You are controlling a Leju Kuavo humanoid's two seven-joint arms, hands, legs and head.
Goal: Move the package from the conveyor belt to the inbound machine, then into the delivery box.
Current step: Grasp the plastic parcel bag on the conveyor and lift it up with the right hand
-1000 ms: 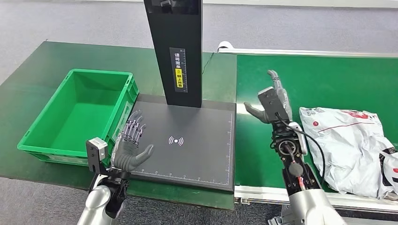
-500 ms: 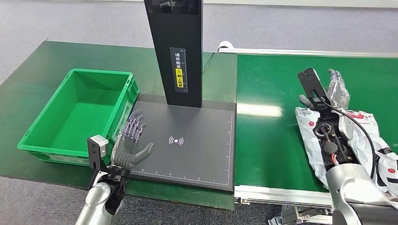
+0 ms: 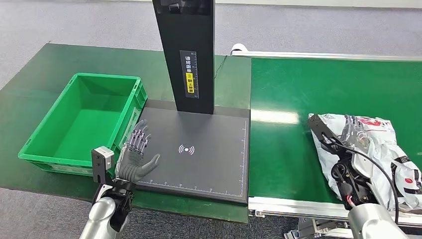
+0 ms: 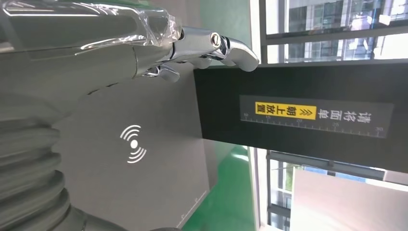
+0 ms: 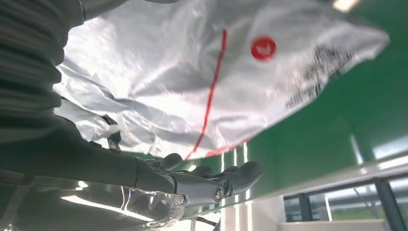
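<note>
Right hand [image 3: 354, 130] spread over the package [image 3: 378, 154] at the conveyor belt's [image 3: 298, 89] near edge, gripping nothing (left hand [image 3: 135, 155] idle, fingers apart); best closed around bunched plastic.

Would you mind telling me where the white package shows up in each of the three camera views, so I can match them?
Head view: the package lies on the green conveyor belt at the right, with the right hand over its near-left part.
Left wrist view: the package is not in it.
Right wrist view: the package spans the middle, beyond the hand.
Shared landmark: the package's red round mark.
</note>
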